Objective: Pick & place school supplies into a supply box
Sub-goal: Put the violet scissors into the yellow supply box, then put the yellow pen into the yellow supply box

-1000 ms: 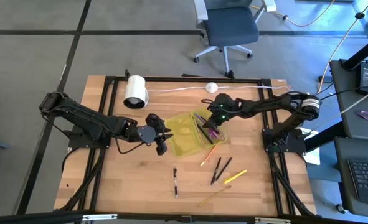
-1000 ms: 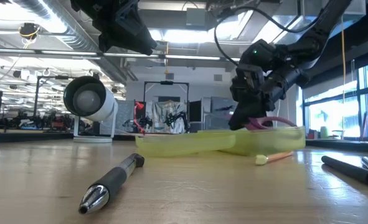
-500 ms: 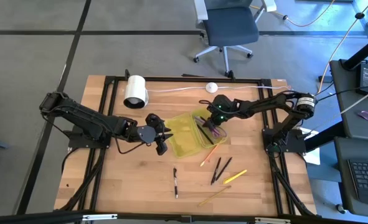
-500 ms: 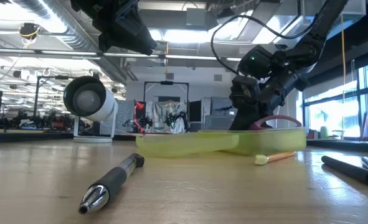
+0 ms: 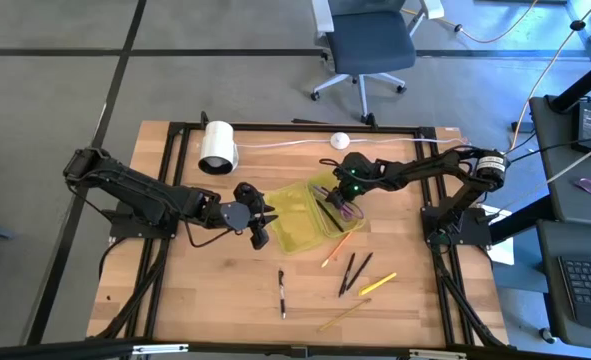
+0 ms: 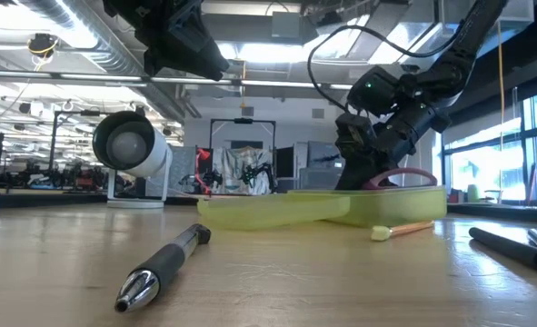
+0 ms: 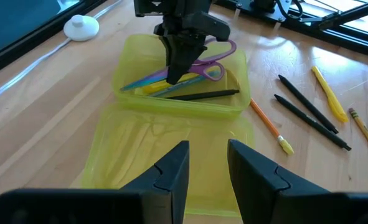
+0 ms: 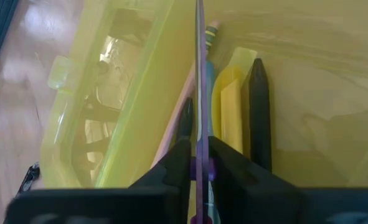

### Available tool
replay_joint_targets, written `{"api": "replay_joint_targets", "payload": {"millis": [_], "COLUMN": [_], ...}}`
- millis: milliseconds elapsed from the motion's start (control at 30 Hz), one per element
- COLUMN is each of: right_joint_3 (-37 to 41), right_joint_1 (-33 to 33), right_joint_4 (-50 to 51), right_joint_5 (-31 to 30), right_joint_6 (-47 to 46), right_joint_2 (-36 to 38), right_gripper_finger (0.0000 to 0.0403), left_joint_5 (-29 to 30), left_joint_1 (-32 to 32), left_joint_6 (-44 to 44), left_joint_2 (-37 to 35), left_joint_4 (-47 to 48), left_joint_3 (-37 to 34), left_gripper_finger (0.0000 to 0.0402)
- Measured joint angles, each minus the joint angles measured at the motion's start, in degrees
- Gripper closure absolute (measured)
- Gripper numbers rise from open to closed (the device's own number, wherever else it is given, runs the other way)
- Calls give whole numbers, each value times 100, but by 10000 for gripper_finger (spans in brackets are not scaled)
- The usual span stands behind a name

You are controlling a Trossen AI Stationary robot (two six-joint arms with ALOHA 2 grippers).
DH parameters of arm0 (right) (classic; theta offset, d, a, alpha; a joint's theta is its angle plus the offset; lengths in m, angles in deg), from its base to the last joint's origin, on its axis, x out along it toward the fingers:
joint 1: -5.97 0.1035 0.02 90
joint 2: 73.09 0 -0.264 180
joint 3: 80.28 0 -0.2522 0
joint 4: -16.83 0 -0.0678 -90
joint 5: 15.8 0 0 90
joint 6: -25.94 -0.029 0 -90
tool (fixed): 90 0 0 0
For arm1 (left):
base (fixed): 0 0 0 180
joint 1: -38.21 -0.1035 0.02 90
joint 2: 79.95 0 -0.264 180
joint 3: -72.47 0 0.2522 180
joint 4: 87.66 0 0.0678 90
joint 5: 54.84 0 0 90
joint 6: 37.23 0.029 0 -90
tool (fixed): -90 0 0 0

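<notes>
The yellow-green supply box (image 5: 297, 218) lies open mid-table, and its compartment (image 7: 171, 104) holds several pens and pencils. My right gripper (image 5: 335, 203) reaches into that compartment, shut on the purple-handled scissors (image 7: 213, 60). My left gripper (image 5: 261, 226) hovers over the box's left side, above the open lid (image 7: 152, 149). Its fingers (image 7: 171, 174) are open with nothing between them. More school supplies lie loose on the table in front of the box: an orange pencil (image 5: 335, 248), two black pens (image 5: 353, 272), a yellow pen (image 5: 377, 284), another black pen (image 5: 282, 292) and a pencil (image 5: 343, 315). My right gripper pinches the scissors between its two fingers at their middle (image 8: 200, 163), where blades and handles meet. The fingers slant down from the table's far right. The blades (image 8: 200, 68) point down among the pens in the compartment, and the handles (image 6: 397, 175) show just above the box's rim.
A white cylindrical lamp stands at the far left of the table. A small white puck (image 5: 340, 141) on a cable sits at the far edge. A black frame borders the table, and an office chair (image 5: 367, 42) stands beyond it.
My right gripper has turned and tipped a little over the box, still shut on the scissors. The scissors have swung with it and sit slightly lower in the compartment.
</notes>
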Motion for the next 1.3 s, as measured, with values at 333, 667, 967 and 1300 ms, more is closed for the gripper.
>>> {"api": "replay_joint_targets", "payload": {"millis": [333,667,967,1300], "right_joint_3": [-1,-1,-8,-8], "right_joint_1": [2,-248,-352,41], "right_joint_4": [0,-5,-98,-42], "right_joint_5": [-2,129,151,816], "right_joint_6": [-15,-15,169,1664], "right_joint_2": [0,98,950,2111], "right_gripper_finger": [308,303,302,302], "left_joint_5": [-7,-20,-20,-20], "left_joint_1": [0,0,0,0], "left_joint_6": [0,1,1,1], "left_joint_2": [0,0,0,0], "left_joint_4": [0,0,2,1], "left_joint_3": [0,0,-2,-2], "left_gripper_finger": [300,300,300,299]}}
